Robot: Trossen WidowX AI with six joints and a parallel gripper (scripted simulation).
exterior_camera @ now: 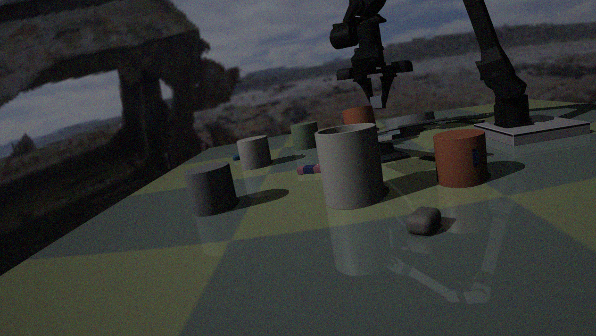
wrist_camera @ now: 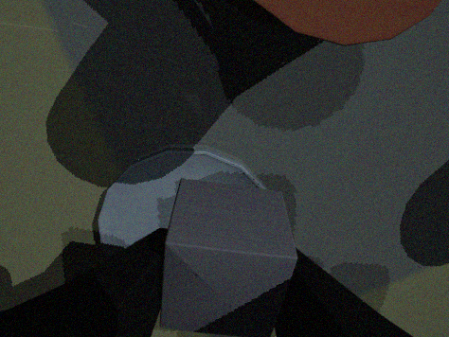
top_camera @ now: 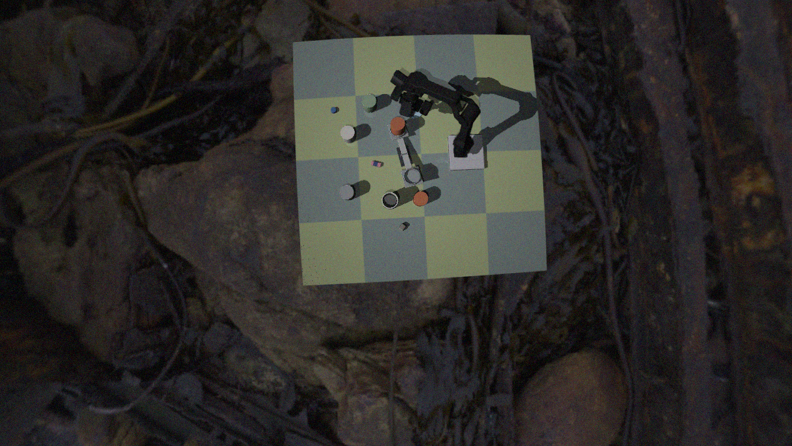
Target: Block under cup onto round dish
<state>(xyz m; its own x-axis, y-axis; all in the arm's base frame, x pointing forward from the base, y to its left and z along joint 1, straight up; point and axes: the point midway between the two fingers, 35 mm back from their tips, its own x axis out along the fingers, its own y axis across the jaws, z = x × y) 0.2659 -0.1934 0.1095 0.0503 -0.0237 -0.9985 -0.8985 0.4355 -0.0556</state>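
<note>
My gripper (exterior_camera: 377, 101) (wrist_camera: 224, 251) is shut on a plain grey block (exterior_camera: 376, 102) (wrist_camera: 227, 213). It holds the block in the air over the pale round dish (wrist_camera: 125, 205), which the arm mostly hides in the top view. One orange cup (top_camera: 398, 125) (exterior_camera: 357, 115) (wrist_camera: 352, 19) stands on one end of the balance (top_camera: 403, 153), close beside the dish. The balance's other end, a ring-shaped seat (top_camera: 412, 175), is bare. The other orange cup (top_camera: 420, 198) (exterior_camera: 458, 162) stands on the table near that bare end. No cup is above the dish.
A tall open white cup (top_camera: 390, 207) (exterior_camera: 352, 171), a green cylinder (top_camera: 369, 102) (exterior_camera: 304, 136), a white one (top_camera: 348, 133) (exterior_camera: 255, 152) and a grey one (top_camera: 347, 191) (exterior_camera: 211, 190) stand around. A pink-and-blue piece (top_camera: 376, 163), a blue piece (top_camera: 333, 109) and a dark stone (exterior_camera: 423, 221) lie low.
</note>
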